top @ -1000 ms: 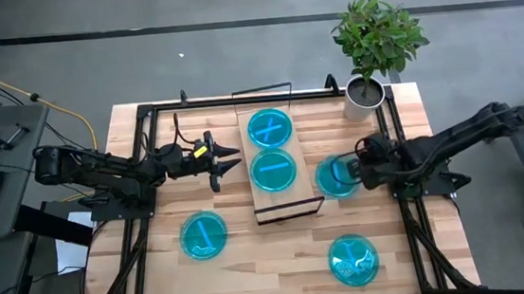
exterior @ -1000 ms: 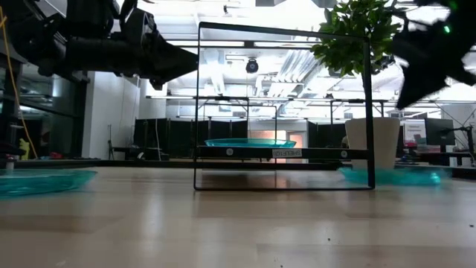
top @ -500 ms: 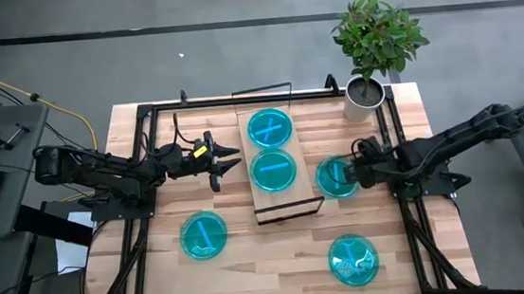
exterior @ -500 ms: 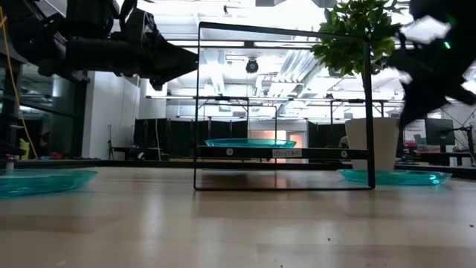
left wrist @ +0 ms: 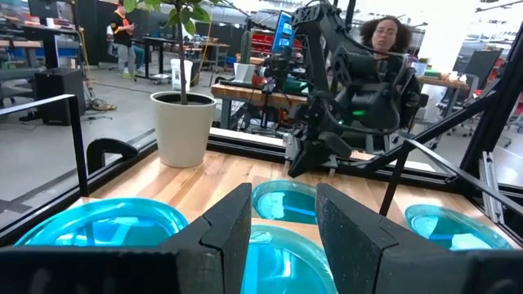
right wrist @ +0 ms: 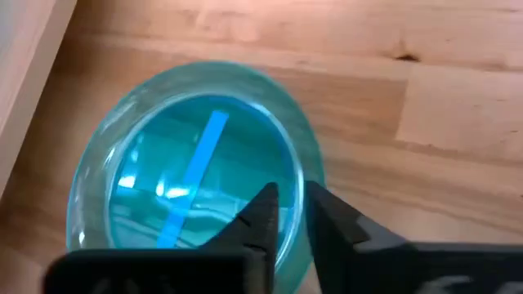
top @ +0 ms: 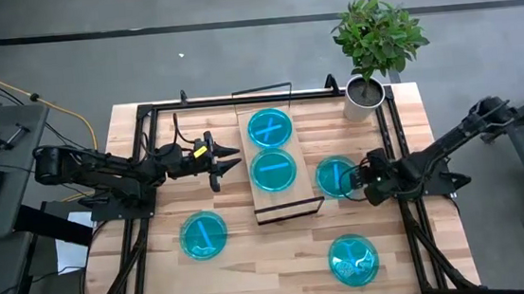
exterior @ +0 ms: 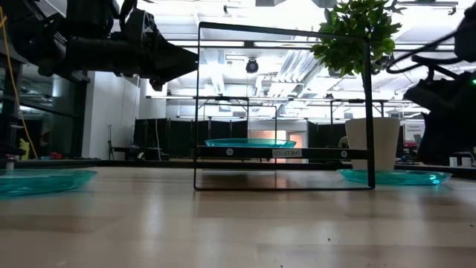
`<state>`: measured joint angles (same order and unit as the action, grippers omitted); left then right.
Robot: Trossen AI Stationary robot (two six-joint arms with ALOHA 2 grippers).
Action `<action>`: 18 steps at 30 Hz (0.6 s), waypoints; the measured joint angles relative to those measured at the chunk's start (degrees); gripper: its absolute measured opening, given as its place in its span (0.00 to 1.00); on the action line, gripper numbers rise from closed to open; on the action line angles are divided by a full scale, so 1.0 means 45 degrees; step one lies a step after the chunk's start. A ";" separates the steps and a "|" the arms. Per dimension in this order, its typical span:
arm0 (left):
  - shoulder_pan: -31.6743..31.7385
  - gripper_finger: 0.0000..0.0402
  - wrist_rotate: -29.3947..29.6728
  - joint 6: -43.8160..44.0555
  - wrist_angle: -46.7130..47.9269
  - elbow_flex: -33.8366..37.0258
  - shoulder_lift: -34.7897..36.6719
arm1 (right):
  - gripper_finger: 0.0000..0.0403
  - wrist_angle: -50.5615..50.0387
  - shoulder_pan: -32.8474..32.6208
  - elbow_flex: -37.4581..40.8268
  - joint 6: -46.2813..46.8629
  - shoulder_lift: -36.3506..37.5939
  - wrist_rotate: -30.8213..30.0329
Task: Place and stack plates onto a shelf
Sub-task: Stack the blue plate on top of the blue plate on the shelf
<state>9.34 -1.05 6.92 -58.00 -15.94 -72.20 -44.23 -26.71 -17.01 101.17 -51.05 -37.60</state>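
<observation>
Our right gripper (right wrist: 288, 214) sits low over the tabletop (top: 253, 262), its two dark fingers (right wrist: 260, 220) drawn narrow with only a slim gap, and the near rim of a striped plate (top: 337, 176) lies in that gap or just beneath it; we cannot tell whether the pads already pinch the rim. Seen from above, this gripper (top: 372, 183) is at the plate's four o'clock edge, and the plate rests flat on the table just off the shelf (top: 286, 208) at its three o'clock side. We judge the step in hand to be the grasp of this third plate, with the lift not yet begun. Two plates already lie on the shelf, a cross-marked one (top: 270, 127) toward twelve o'clock and a striped one (top: 272, 169) below it, so the bare stretch of board is at the six o'clock end. The next move, as we read it, calls for a firm pinch on the thin rim, a level lift, and a short carry toward nine o'clock onto the shelf, clearing its black frame. Two more plates wait on the table, one (top: 203, 235) at seven o'clock of the shelf and one (top: 353, 259) at five o'clock. Our left gripper (top: 226, 161) hovers at nine o'clock of the shelf, fingers (left wrist: 230, 231) moderately parted and holding nothing.
</observation>
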 joint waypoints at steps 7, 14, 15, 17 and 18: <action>0.0000 0.32 -0.0003 0.0107 0.0000 0.0000 -0.0001 | 0.33 0.0765 -0.0090 0.0856 0.1503 0.0004 -0.0929; -0.0005 0.32 -0.0003 0.0107 0.0000 0.0000 -0.0002 | 0.43 0.2395 0.0075 0.1399 0.1547 -0.0709 -0.1424; -0.0005 0.32 -0.0003 0.0107 0.0000 0.0000 -0.0002 | 0.43 0.2509 0.0087 0.1398 0.1558 -0.0829 -0.1590; -0.0005 0.32 -0.0003 0.0107 -0.0003 0.0000 0.0000 | 0.43 0.2731 0.0099 0.1393 0.1531 -0.1066 -0.1697; -0.0005 0.32 -0.0003 0.0107 -0.0004 0.0000 -0.0002 | 0.42 0.2853 0.0099 0.1388 0.1448 -0.1192 -0.1714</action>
<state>9.32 -1.06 7.40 -58.01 -15.94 -72.20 -31.39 -26.26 -10.76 107.69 -56.41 -45.31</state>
